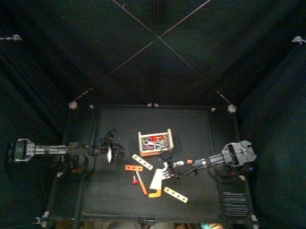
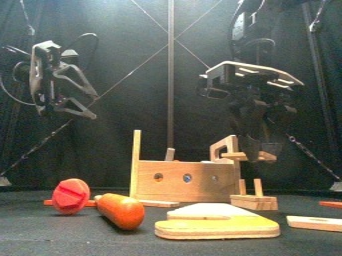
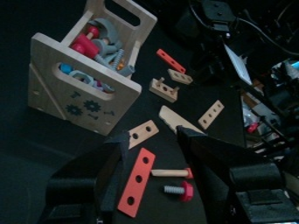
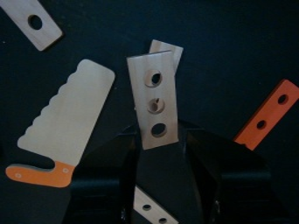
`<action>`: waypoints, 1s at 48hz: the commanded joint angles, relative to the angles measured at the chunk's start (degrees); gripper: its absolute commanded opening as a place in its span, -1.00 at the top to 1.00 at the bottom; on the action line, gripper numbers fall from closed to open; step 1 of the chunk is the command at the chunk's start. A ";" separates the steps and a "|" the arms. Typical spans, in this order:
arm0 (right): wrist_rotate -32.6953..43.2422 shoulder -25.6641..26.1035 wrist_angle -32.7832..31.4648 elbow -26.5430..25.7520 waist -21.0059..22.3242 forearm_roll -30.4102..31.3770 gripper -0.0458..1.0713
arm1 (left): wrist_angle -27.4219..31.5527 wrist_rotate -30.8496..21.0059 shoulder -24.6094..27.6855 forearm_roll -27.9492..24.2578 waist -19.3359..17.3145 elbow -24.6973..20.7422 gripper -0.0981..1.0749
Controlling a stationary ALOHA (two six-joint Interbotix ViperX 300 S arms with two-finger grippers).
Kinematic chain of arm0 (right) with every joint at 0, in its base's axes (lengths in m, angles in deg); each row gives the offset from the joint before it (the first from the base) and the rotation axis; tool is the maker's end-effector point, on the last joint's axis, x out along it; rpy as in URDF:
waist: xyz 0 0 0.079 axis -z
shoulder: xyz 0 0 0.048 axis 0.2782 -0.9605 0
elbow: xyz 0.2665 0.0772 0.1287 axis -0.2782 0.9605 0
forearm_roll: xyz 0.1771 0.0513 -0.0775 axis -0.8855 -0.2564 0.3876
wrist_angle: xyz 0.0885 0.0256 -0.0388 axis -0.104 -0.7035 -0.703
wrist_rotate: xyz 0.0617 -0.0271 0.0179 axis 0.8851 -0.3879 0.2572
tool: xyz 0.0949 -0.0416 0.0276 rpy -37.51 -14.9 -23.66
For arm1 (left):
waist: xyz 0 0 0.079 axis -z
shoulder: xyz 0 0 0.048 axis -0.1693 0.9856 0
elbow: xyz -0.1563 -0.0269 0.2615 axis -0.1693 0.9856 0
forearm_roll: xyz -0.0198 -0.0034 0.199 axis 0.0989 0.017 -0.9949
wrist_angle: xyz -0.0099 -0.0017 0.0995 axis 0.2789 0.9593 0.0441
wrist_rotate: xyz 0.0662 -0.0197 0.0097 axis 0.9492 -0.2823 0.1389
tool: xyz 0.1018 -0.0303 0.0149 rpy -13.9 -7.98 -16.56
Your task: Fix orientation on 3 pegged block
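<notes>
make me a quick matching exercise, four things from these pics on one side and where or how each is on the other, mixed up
Things:
1. three-hole wooden block
2. toy saw
3. left gripper
4. wooden toolbox

States:
A. holds red and blue parts inside
B. lies flat on the table, orange handle
C. clamped in the right gripper
D. open, holding nothing

Pairs: 1-C, 2-B, 3-D, 4-A

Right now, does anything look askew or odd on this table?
Yes: the right gripper holds the three-hole wooden block off the table, tilted. Loose parts, such as the toy saw and an orange strip, lie scattered around it.
</notes>
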 commanded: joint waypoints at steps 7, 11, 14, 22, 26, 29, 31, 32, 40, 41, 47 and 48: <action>0.44 -0.09 -0.09 -0.70 2.02 -1.58 -0.28 | -0.18 0.00 0.00 0.70 -0.18 -0.26 -0.62; 0.44 -0.88 -0.09 -0.62 2.72 -2.02 -0.28 | -0.18 0.09 0.00 0.79 -0.09 -0.18 -0.62; 0.53 -1.14 0.00 -0.79 3.08 -2.37 -0.28 | -0.18 0.09 0.00 0.70 -0.09 -0.18 -0.62; 0.53 -1.49 0.09 -1.32 3.69 -3.78 -0.27 | -0.18 0.00 0.00 0.79 0.00 -0.09 -0.62; 0.79 -1.49 0.18 -1.14 3.69 -4.31 -0.27 | -0.18 0.00 0.00 0.79 0.00 0.00 -0.62; 2.11 -1.58 0.18 -1.05 3.69 -4.39 -0.26 | -0.18 0.00 0.00 0.79 0.00 0.09 -0.62; 3.78 -1.58 0.18 -1.05 3.69 -4.48 -0.27 | -0.09 0.00 0.00 0.70 0.00 0.09 -0.62; 4.39 -1.58 0.18 -1.05 3.69 -4.39 -0.26 | -0.18 0.00 0.00 0.79 0.00 0.09 -0.62; 7.73 -1.49 0.26 -1.23 3.52 -3.96 -0.26 | -0.18 0.00 0.00 0.97 0.09 0.09 -0.62; 7.91 -1.49 0.26 -1.32 3.52 -3.96 -0.26 | -0.18 0.00 0.00 1.05 0.09 0.09 -0.62; 8.44 -1.67 1.41 -1.32 3.34 -4.13 -0.26 | -0.18 0.09 0.00 1.14 0.18 0.18 -0.62; 8.44 -1.67 1.49 -1.32 3.43 -4.13 -0.26 | -0.18 0.09 0.00 1.23 0.18 0.18 -0.62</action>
